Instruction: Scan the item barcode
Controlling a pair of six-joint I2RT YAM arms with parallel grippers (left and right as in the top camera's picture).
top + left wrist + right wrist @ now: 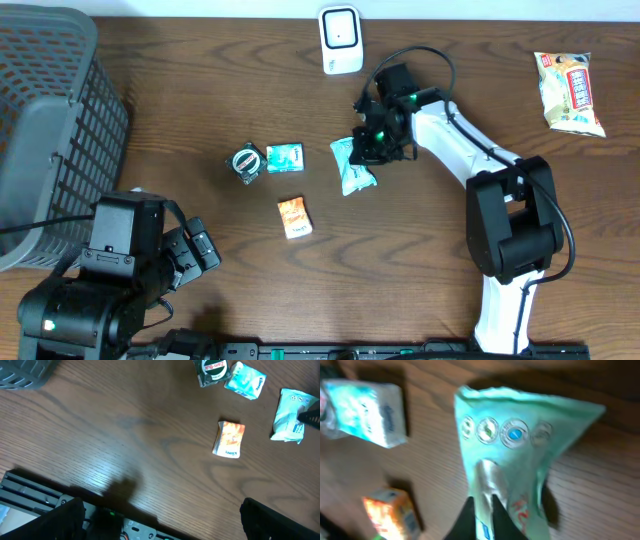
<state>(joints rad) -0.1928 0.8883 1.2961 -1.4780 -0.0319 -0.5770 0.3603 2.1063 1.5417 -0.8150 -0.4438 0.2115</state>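
The right gripper point(367, 148) is over the green packet point(352, 176) mid-table, so the pickup is under way. Next, it should grip the packet and lift the barcode toward the scanner point(341, 40) at the far edge.

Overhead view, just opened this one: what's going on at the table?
The right gripper is just starting to open over a pale green packet mid-table, not yet gripping it. The white scanner stands at the far edge, and the packet is not at it yet. The left gripper hangs open near the basket, holding nothing.
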